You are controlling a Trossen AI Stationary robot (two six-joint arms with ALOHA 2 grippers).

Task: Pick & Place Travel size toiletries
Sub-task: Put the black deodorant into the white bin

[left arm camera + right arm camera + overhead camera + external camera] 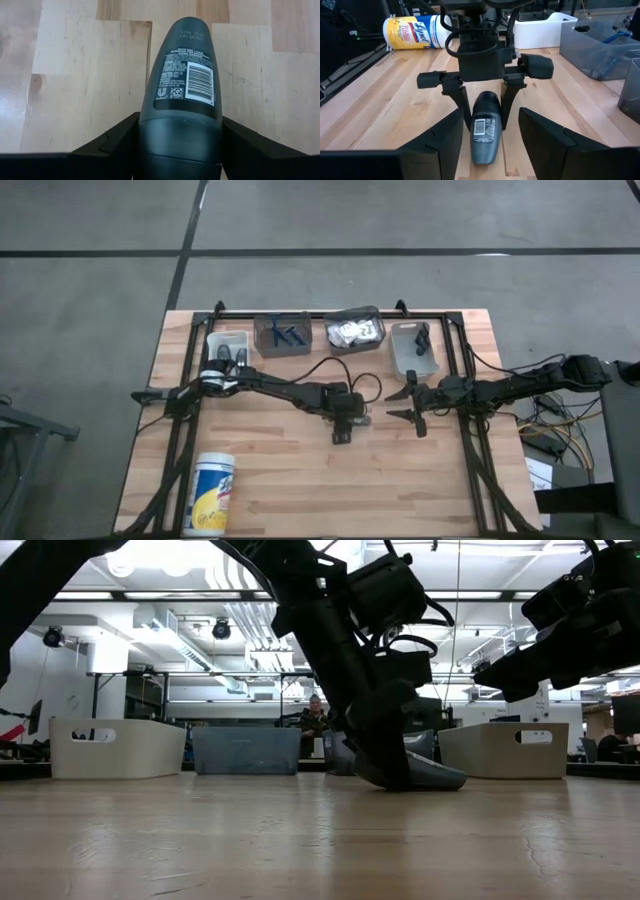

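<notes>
A dark grey oblong tube point(484, 127) with a white barcode label lies flat on the wooden table, near its middle point(365, 420). My left gripper point(180, 132) reaches down on it from the table's left and is shut on its cap end. My right gripper point(491, 125) is open. It hovers above the table just right of the tube point(411, 406), facing it and touching nothing. In the low view the tube's free end point(445, 778) sticks out to the right, past the left gripper. My left gripper pinches the tube's broad cap end point(180, 145) between its two fingers point(117, 137), one on each side. The fingers slant down from the table's left and lie along the tube. The tube lies on the table, its labelled end point(192, 45) pointing away toward the right gripper.
Several bins stand along the far edge: a white bin point(228, 340) with dark tubes, a grey one point(281, 333) with blue sticks, a clear one point(354, 330) with white packets and a grey one point(414, 348) with black pieces. A white canister point(212, 493) lies near the near-left corner.
</notes>
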